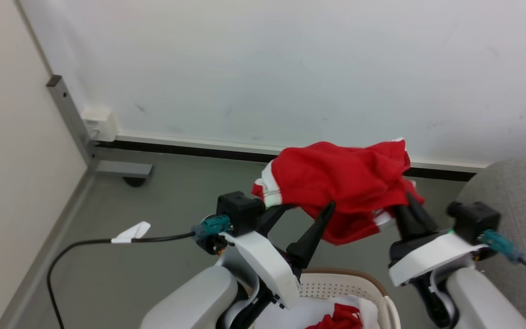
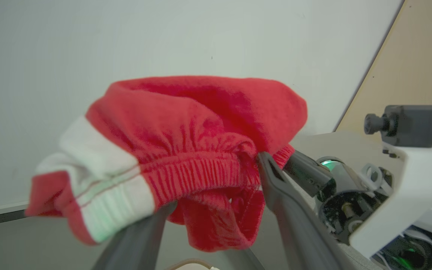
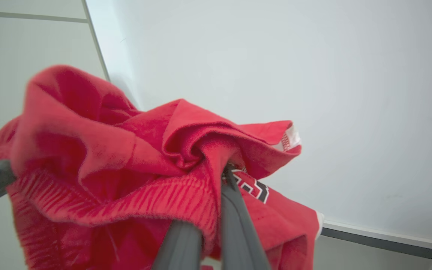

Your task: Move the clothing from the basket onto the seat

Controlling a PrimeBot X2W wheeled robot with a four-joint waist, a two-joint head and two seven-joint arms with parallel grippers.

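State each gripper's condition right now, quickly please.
Left gripper: open, the red garment draped across its spread fingers.
Right gripper: closed on the same red garment.

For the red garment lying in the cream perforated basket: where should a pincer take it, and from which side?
Grip the raised red fabric fold from straight above: it humps over the white cloth, and the cream perforated plastic basket's wall blocks sideways approaches.

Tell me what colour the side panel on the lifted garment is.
White panel with thin red stripes, on a red garment; clearest in the left wrist view.
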